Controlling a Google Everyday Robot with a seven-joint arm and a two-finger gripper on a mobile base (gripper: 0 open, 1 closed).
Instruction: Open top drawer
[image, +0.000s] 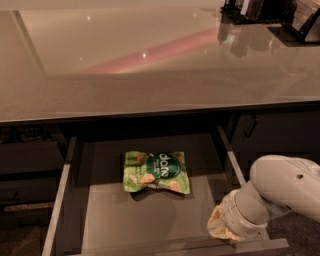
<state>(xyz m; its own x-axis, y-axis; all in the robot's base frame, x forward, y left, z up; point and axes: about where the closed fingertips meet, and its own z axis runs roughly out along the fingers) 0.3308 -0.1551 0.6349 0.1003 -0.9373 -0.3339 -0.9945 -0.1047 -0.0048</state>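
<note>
One green snack bag (157, 172) lies inside the open top drawer (145, 221), claw (223, 231) at its front-right rim, grip impossible to tell.

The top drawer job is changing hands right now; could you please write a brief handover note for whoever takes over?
Gripper: low at the drawer's front right corner, by its front edge.
Top drawer: pulled well out from under the counter, light grey floor showing.
Inside: a green snack bag lies flat toward the back, near the middle.
Done: the drawer looks open.
Left: probably only backing the arm away.
</note>
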